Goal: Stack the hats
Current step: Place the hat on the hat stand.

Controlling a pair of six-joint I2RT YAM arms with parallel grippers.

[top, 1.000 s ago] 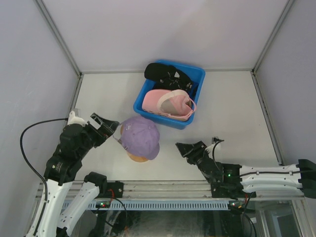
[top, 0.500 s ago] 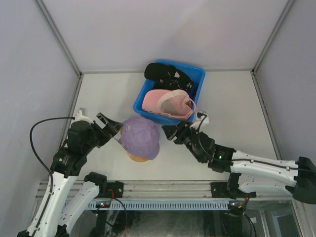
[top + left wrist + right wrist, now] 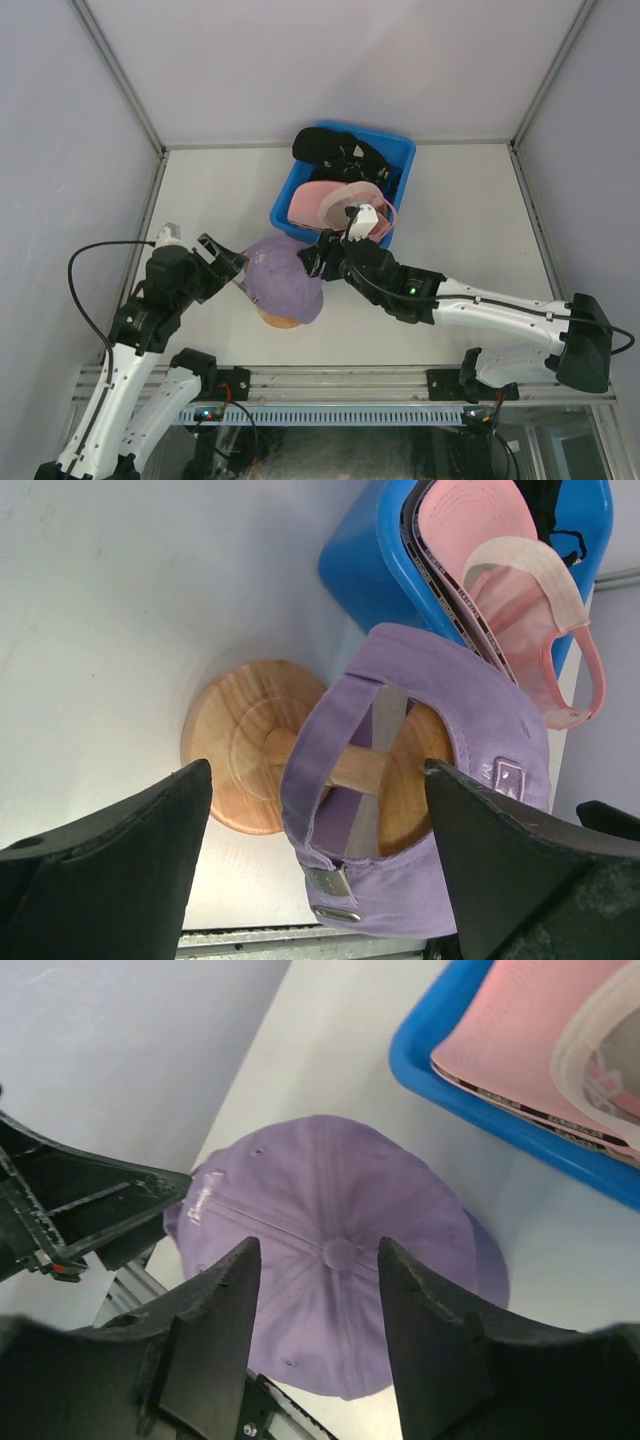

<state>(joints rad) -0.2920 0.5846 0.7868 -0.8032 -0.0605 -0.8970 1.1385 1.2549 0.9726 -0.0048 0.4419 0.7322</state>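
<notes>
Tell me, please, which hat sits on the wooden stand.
The lavender hat covers the wooden stand; the pink hat and black hat lie in the blue bin.

Lavender cap (image 3: 285, 278) sat crown-up on wooden head-form stand (image 3: 232, 745), back strap fastened. Pink cap (image 3: 335, 212) lay in near half of blue bin (image 3: 285, 192). Black cap (image 3: 330, 148) lay at far end, overhanging the rim.

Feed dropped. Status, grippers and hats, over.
Left gripper open beside lavender fabric cap on wooden stand; right gripper open above it. Pink cap, black cap in blue plastic bin. Nothing blocking.
</notes>
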